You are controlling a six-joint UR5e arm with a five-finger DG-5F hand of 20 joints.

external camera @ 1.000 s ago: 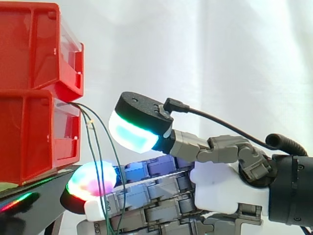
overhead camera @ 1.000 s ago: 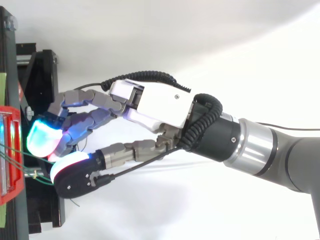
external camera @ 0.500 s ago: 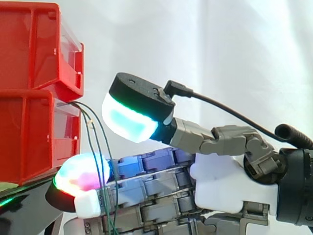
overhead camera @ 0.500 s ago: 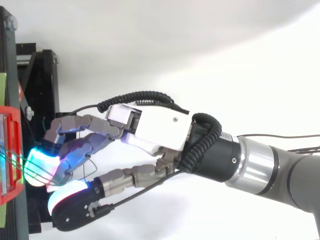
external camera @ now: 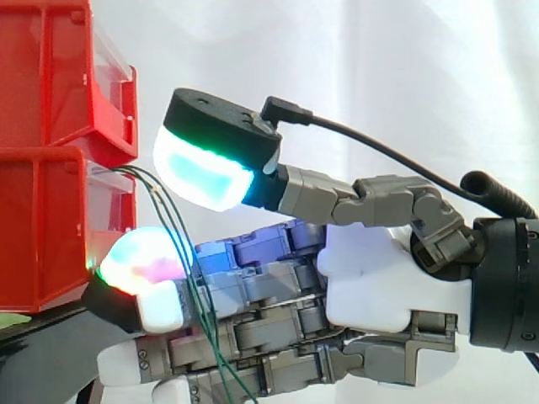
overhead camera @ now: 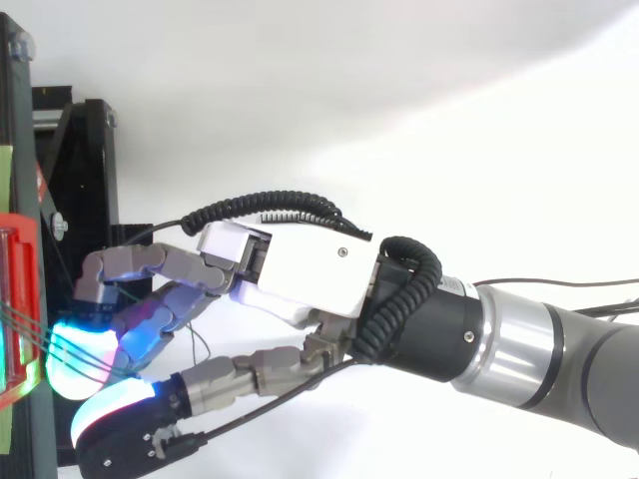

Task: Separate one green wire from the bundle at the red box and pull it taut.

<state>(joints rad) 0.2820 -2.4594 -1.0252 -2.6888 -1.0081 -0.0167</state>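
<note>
you're looking at the hand [external camera: 379,286] reaching in from the right toward the stacked red bins [external camera: 42,227], with its fingers lying long and nearly straight, one above the other. the thumb is riding above them, and its pad [external camera: 206,172] is glowing white and cyan and hanging clear of the fingertips [external camera: 143,269], so the hand is spread open with a plain gap and is pinching nothing.

the green wires [external camera: 171,229] are coming out at the seam between the upper and lower bin. they're arcing down through that gap and trailing across the camera side of the fingers toward the bottom of the side view. they're hanging in a loose curve, close together rather than parted. you can't tell from the side whether they're resting on the fingers or just passing in front of them.

from above, the wires [overhead camera: 40,337] are running from the red box [overhead camera: 15,299] across the top of the glowing foremost fingertip [overhead camera: 70,359], which is sitting just beside the box front. the thumb is lying nearer the bottom edge there, apart from that fingertip. the black stand [overhead camera: 85,160] is showing behind the fingers, and the white curtain [external camera: 379,84] is hanging behind it all.
</note>
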